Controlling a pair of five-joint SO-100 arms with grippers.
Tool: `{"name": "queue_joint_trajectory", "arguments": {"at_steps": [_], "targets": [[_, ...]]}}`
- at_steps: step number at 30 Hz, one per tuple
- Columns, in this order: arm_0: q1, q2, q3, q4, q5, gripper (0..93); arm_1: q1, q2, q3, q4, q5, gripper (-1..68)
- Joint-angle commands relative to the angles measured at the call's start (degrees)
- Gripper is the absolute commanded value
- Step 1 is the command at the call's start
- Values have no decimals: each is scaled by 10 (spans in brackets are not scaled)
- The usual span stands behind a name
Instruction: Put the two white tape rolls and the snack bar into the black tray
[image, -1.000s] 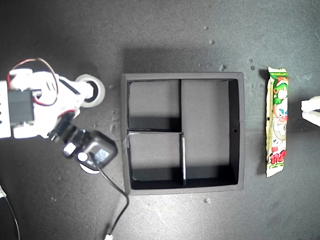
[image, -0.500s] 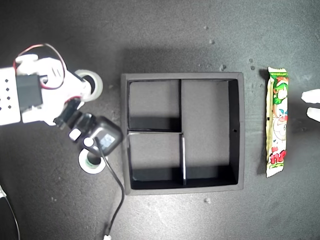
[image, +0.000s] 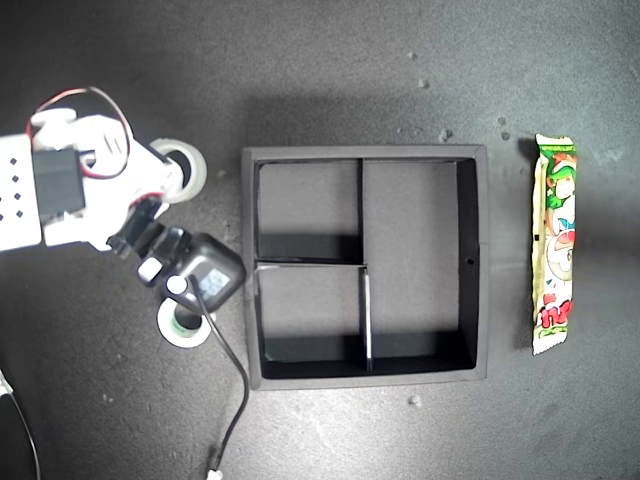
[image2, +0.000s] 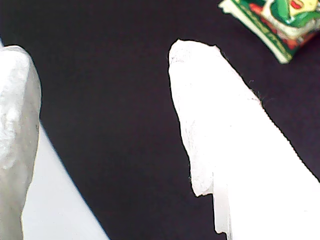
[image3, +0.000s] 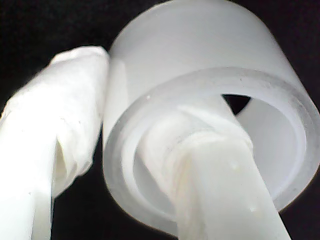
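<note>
My second tool pinches the wide white tape roll, one finger through its hole; my first tool gapes empty near the snack bar.

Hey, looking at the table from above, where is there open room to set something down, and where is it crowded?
All three compartments of the black tray are bare. Open tabletop lies between the tray's wall and the snack bar, and along the exterior view's top. It is crowded at that view's left, where an arm, its cable and both tape rolls cluster.
</note>
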Motion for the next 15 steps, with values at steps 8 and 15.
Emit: {"name": "queue_joint_trajectory", "arguments": {"at_steps": [8,15], "targets": [[-3,28,-10,-5,6,1,-57,-361,-196,110,-55,164],[0,74,-12,27,1,1,-115,-398,-164,69,-58,187]]}}
